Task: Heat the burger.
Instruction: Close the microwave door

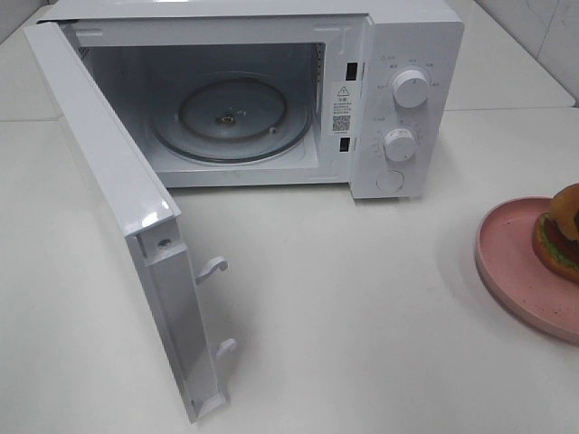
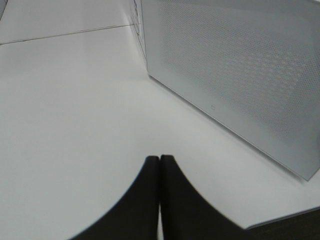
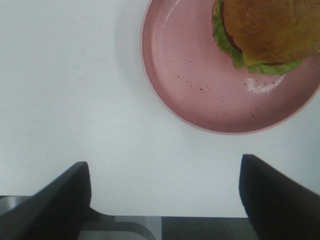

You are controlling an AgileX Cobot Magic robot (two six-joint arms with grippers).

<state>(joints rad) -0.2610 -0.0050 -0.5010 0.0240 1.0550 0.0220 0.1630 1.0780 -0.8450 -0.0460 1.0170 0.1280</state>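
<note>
The burger (image 3: pixel 267 30) lies ungripped — right jaws spread wide and empty, left jaws pressed together.

sticker: on microwave (image 1: pixel 271 99) front frame beside the cavity, bore a warning triangle and QR code (image 1: pixel 341 123); its text was too small
dial markings: unreadable

Golden-brown burger (image 3: pixel 272 30) with green lettuce, pink black-speckled plate (image 3: pixel 200 85), white microwave (image 1: pixel 398 54), white table (image 1: pixel 362 307)
</note>
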